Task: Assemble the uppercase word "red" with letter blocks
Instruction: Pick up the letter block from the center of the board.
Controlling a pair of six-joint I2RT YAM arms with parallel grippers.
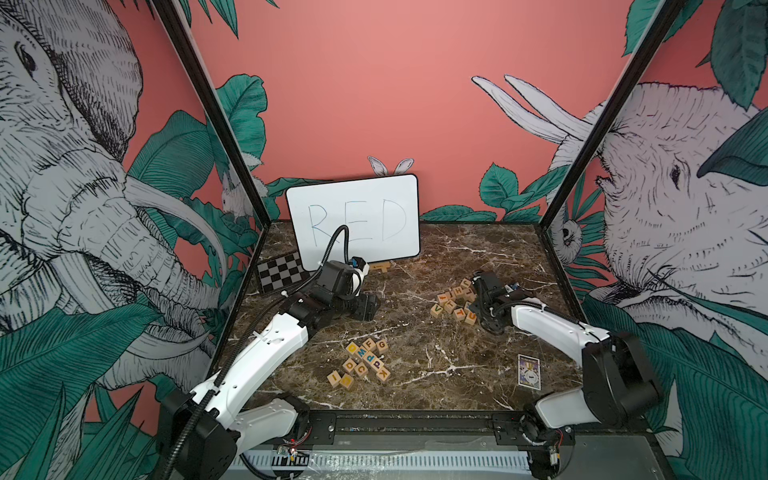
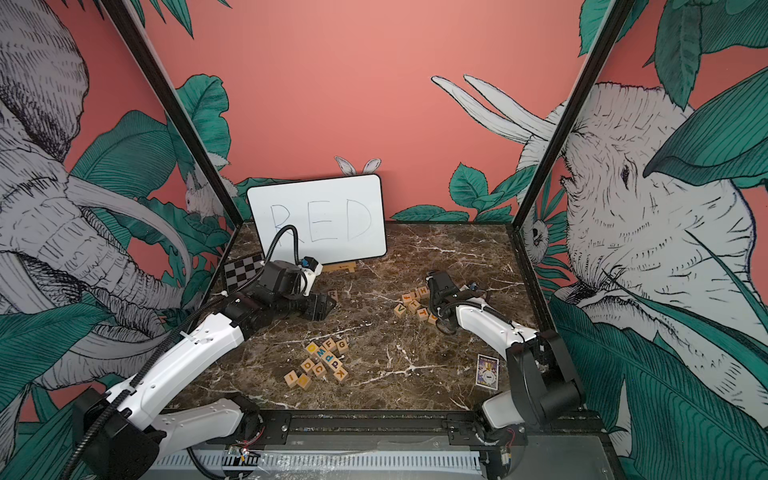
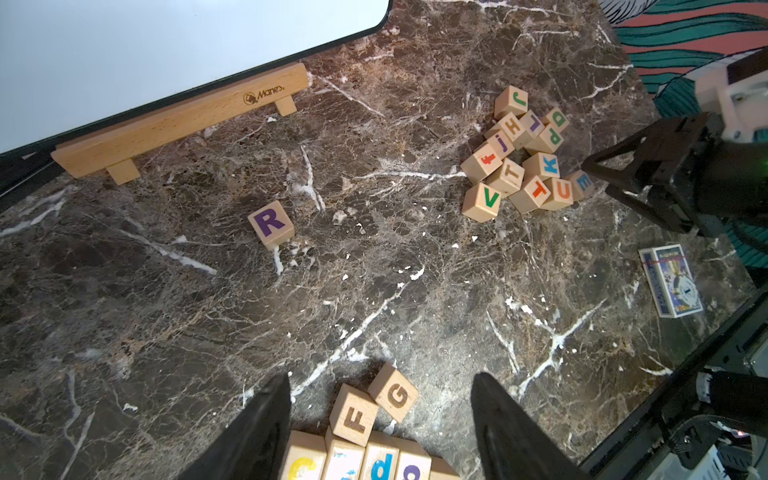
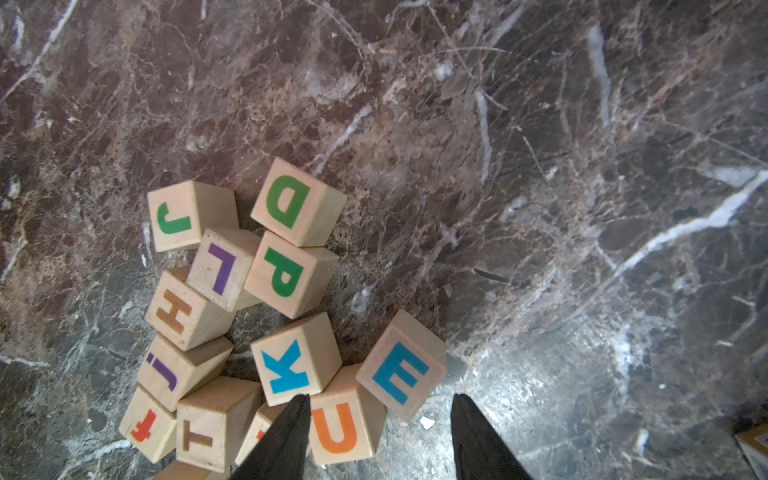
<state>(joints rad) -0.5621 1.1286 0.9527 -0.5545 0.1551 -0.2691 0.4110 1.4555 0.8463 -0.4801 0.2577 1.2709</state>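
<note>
Near the board (image 3: 124,50), an R block (image 3: 271,224) shows wrist-side, apparently near-hidden overhead.

Light: even, bright, overhead.
Glare: pale sheen on marble table (image 4: 540,386), right wrist view.
Shadows: soft, beside letter blocks (image 4: 297,359).
Distortion: wide-angle stretch at top-view edges.
Focus: wrist foregrounds blurred.
</note>
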